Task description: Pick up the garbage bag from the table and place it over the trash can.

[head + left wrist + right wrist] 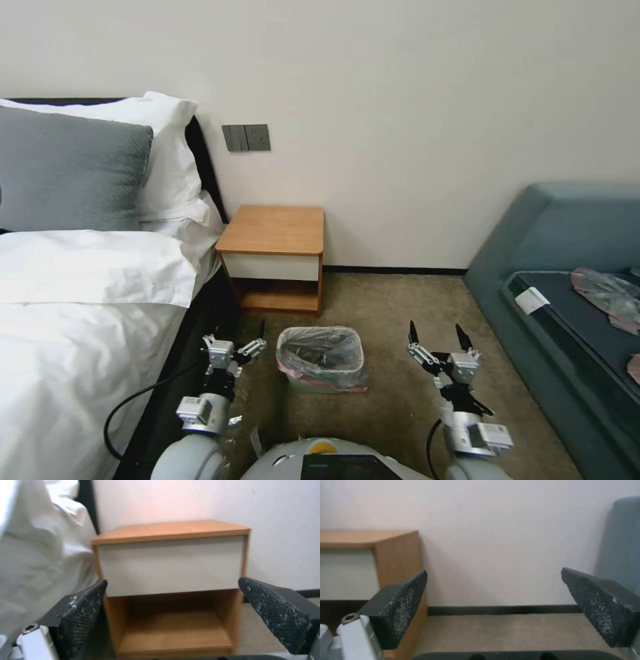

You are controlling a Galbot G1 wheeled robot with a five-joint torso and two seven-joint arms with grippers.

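Observation:
The garbage bag (pixel 321 352), wrinkly translucent grey with a pink-red rim, lines the trash can (pixel 294 383) on the carpet and folds over its edge. Behind them stands the table (pixel 275 230), its wooden top bare; the left wrist view faces its white drawer front (pixel 171 565) and lower shelf. My left gripper (pixel 257 337) hangs open just left of the bin, holding nothing, its fingers (pixel 83 610) spread wide. Right of the bin, my right gripper (pixel 437 335) is open and holds nothing, with its fingers (pixel 603 605) pointing at the wall and the table's side (pixel 398 552).
A bed (pixel 73 320) with white sheets and pillows runs along the left, close to my left arm. A blue-grey sofa (pixel 567 253) stands at the right with pinkish-grey plastic pieces (pixel 610 291) and a white card (pixel 531 300). Carpet (pixel 393 313) lies between them.

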